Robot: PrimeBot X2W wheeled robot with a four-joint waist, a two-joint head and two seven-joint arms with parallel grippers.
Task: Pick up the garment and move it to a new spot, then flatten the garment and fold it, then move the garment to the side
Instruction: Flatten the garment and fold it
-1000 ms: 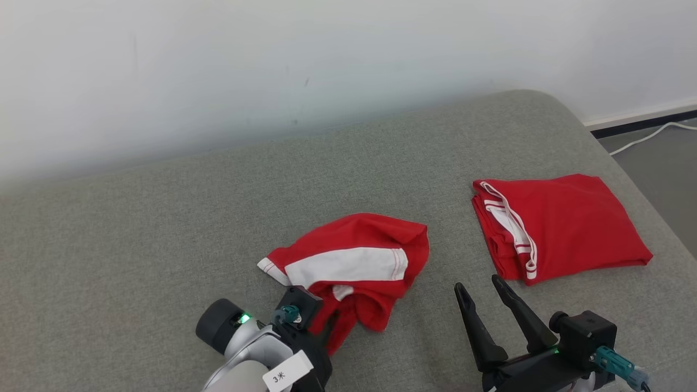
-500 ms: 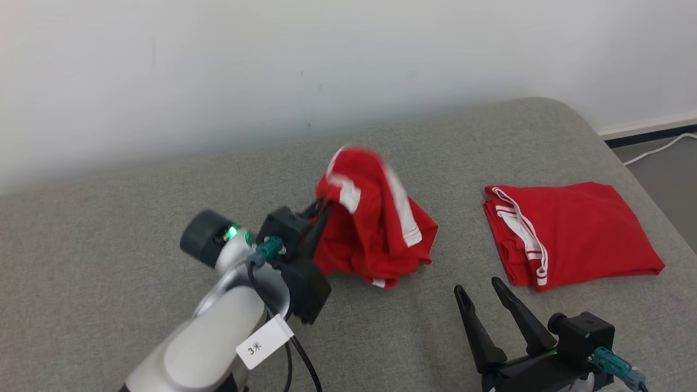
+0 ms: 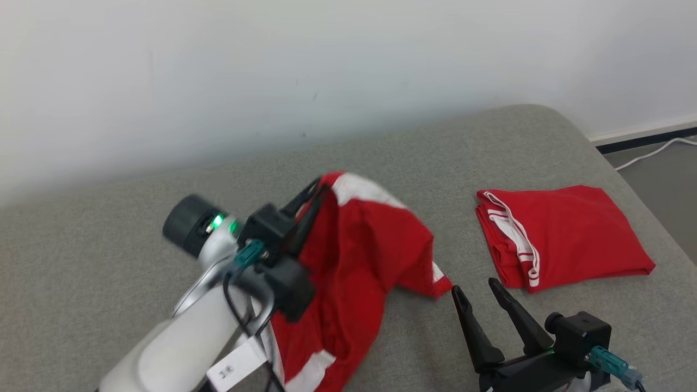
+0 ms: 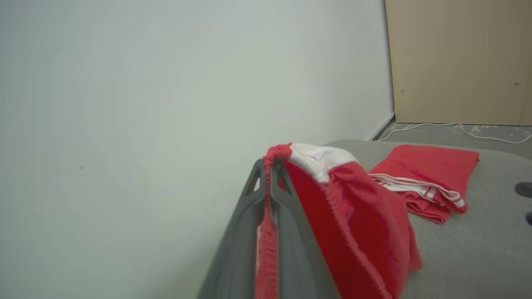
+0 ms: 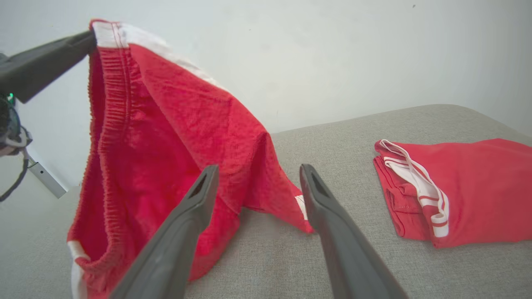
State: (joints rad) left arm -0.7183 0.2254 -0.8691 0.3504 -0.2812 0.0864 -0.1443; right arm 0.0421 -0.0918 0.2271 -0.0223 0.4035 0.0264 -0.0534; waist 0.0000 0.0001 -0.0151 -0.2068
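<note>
A red garment (image 3: 359,261) with white bands hangs in the air over the grey cushion, held by its elastic waistband. My left gripper (image 3: 318,188) is shut on that waistband; the red edge is pinched between its dark fingers (image 4: 286,216) in the left wrist view. The cloth (image 5: 166,137) drapes down and one corner touches the cushion. My right gripper (image 3: 472,288) stands open low at the right, just right of the hanging cloth, with nothing between its fingers (image 5: 191,224).
A second red garment (image 3: 561,234) with white trim lies folded on the right of the grey cushion (image 3: 136,218). A white wall rises behind. A white cable (image 3: 653,149) lies on the floor past the cushion's right edge.
My left gripper closed on the garment's waistband and lifted it off the cushion, up and away from me; the cloth now hangs open. The right gripper stayed put. The head camera shifted slightly.
</note>
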